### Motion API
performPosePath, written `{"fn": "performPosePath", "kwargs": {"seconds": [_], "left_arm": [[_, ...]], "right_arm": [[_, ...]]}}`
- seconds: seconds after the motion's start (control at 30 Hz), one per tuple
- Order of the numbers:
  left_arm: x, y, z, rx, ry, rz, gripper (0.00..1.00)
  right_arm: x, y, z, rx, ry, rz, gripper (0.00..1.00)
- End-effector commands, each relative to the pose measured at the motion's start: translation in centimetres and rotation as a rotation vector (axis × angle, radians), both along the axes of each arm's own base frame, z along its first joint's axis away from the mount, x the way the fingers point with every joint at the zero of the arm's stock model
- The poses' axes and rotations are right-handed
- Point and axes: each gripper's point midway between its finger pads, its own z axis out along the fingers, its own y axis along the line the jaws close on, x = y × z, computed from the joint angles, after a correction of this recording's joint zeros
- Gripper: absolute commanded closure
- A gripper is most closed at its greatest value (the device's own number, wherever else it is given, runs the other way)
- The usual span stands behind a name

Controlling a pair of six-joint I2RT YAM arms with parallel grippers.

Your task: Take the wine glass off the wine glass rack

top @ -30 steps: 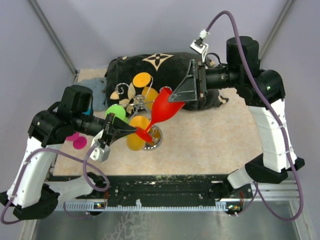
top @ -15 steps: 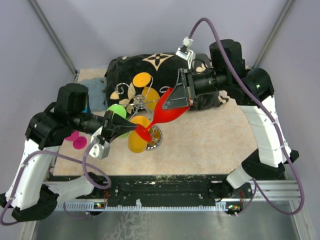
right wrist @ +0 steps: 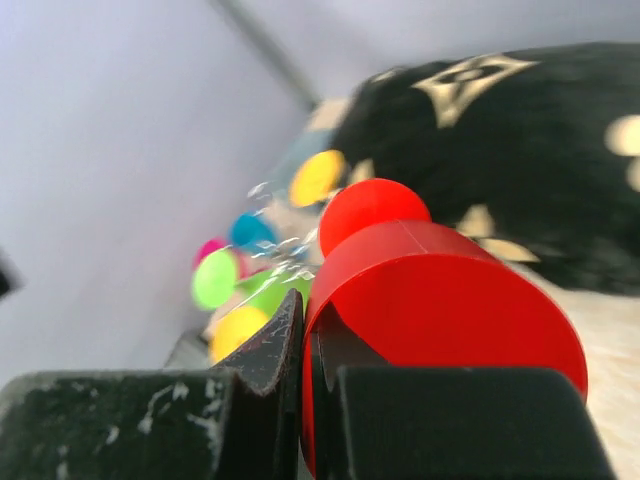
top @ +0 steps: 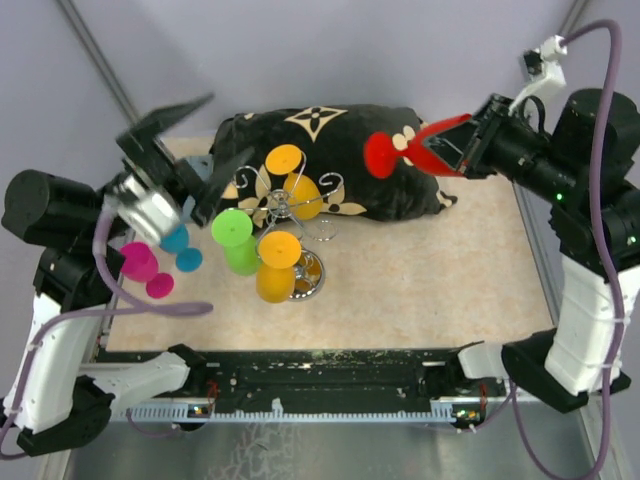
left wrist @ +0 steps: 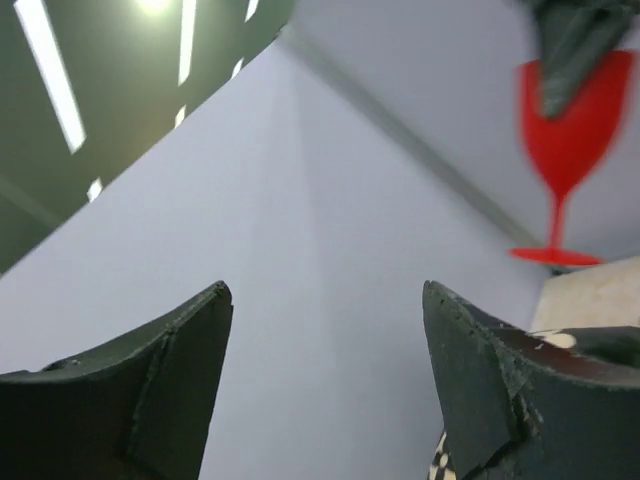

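Note:
The red wine glass [top: 384, 155] hangs in the air over the black cushion at the back right, off the wine glass rack [top: 287, 206]. My right gripper [top: 432, 150] is shut on its bowl rim. In the right wrist view one fingertip sits outside and one inside the red wine glass [right wrist: 440, 300], with the right gripper [right wrist: 312, 335] pinching the wall. My left gripper [top: 230, 125] is raised at the left, open and holding nothing. In the left wrist view the left gripper [left wrist: 325, 290] frames bare wall, and the red wine glass [left wrist: 565, 130] shows at the upper right.
Orange [top: 285, 160], green [top: 232, 228] and yellow [top: 278, 250] glasses hang on the rack, whose round shiny base [top: 308, 278] rests on the mat. Blue [top: 180, 240] and pink [top: 140, 262] glasses stand at the left. A black patterned cushion [top: 340, 130] lies behind the rack.
The left gripper let go of the red glass's foot, opened and swung up to the left. The right arm closed on the bowl and carried the glass away, up and right.

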Motion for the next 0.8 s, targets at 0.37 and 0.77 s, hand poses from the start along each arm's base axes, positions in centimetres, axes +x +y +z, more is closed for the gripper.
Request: {"fn": "performPosePath", "kwargs": {"seconds": [0.37, 0.77], "left_arm": [[6.2, 8.1, 7.0, -0.523, 0.365, 0.398, 0.15], [5.3, 8.5, 5.2, -0.471, 0.387, 0.407, 0.16]], "right_arm": [[10.8, -22.2, -25.0, -0.502, 0.475, -0.921, 1.0], [12.3, -28.4, -34.5, -0.57, 0.635, -1.024, 1.0]]}}
